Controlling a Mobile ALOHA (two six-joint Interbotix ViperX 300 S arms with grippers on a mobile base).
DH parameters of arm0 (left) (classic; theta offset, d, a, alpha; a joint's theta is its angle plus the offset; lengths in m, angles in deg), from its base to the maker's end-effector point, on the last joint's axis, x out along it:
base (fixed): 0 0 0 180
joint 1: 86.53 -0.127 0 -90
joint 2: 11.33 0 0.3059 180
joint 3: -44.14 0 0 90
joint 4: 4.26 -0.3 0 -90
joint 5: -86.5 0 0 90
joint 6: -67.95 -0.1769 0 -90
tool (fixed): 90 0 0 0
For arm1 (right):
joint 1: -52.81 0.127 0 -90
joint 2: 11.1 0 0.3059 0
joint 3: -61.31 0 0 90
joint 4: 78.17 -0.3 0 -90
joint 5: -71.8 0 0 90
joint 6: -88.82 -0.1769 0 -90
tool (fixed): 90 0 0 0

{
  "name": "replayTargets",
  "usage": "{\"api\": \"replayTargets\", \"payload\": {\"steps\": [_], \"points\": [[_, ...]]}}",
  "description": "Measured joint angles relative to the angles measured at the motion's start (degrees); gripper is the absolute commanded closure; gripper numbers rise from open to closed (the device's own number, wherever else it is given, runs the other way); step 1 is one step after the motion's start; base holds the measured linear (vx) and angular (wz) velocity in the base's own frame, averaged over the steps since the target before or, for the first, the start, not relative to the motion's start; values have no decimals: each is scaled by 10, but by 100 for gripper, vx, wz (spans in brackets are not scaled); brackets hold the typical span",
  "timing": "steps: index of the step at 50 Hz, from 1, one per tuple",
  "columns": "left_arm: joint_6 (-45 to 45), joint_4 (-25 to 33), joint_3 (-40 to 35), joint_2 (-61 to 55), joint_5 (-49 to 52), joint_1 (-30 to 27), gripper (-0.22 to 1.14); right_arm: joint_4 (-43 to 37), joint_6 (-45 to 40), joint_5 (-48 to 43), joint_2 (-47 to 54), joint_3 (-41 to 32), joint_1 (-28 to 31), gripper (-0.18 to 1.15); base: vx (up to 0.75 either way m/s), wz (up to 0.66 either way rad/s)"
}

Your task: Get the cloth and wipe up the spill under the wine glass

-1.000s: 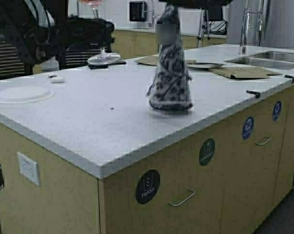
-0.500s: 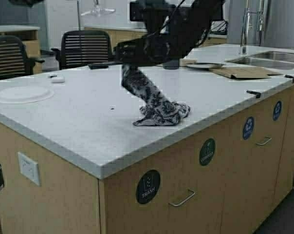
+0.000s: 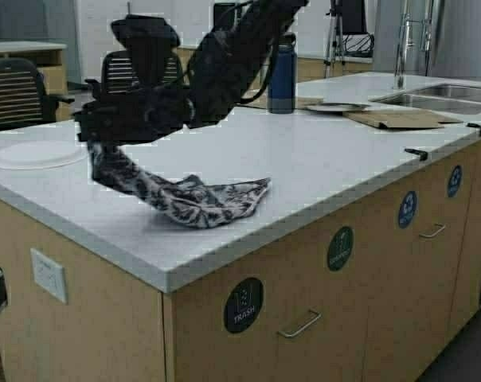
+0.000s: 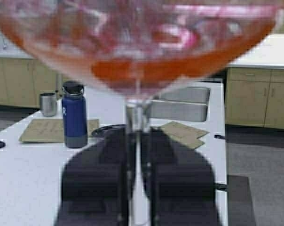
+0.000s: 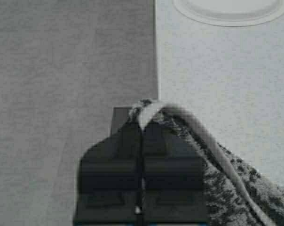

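Note:
My right gripper (image 3: 97, 139) reaches across to the counter's left front part and is shut on the pale hem of the cloth (image 3: 193, 199). The dark grey and white patterned cloth trails from the gripper down onto the white counter (image 3: 320, 159) and lies rumpled to the right. In the right wrist view the gripper (image 5: 142, 125) pinches the cloth (image 5: 226, 188) close to the counter's edge. My left gripper (image 4: 136, 136) is shut on the stem of the wine glass (image 4: 137, 56), held up off the counter; its bowl is tinted pink-red. The left gripper and glass are out of the high view.
A white plate (image 3: 33, 153) lies at the counter's left, just past the right gripper. A dark blue bottle (image 3: 281, 76), brown paper (image 3: 396, 119), a dark plate (image 3: 336, 107) and a sink (image 3: 439, 95) are at the back right. Chairs (image 3: 13, 91) stand behind the counter.
My right gripper has dragged the cloth leftward across the counter, from the middle to near the white plate. The cloth went from hanging upright to trailing slantwise from the gripper, its lower part rumpled on the counter.

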Motion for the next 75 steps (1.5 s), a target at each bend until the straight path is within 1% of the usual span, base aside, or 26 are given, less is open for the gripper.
{"api": "replayTargets", "payload": {"steps": [3, 6, 17, 22, 26, 47, 58, 75], "points": [[0, 1, -4, -6, 1, 1, 57, -1, 1, 0, 0, 2, -7, 91, 0, 0], [0, 1, -9, -17, 0, 1, 57, -3, 0, 0, -1, 9, -29, 91, 0, 0], [0, 0, -25, -72, -7, 0, 57, -9, -3, 0, -1, 43, -156, 91, 0, 0], [1, 1, -33, -111, -25, 1, 57, -11, -2, -1, -1, 54, -200, 91, 1, 1], [0, 1, -43, -148, -47, 1, 57, -12, -2, 0, -1, 61, -223, 91, 1, 1], [-1, 0, -114, -396, -200, 2, 57, -9, 1, -18, 18, 89, -254, 91, 0, 0], [-4, -4, -156, -482, -232, 2, 57, -8, 1, -27, 18, 98, -269, 91, 0, 0], [-18, -9, -234, -604, -257, 2, 57, -7, 1, -31, 18, 100, -271, 91, 0, 0]]}}
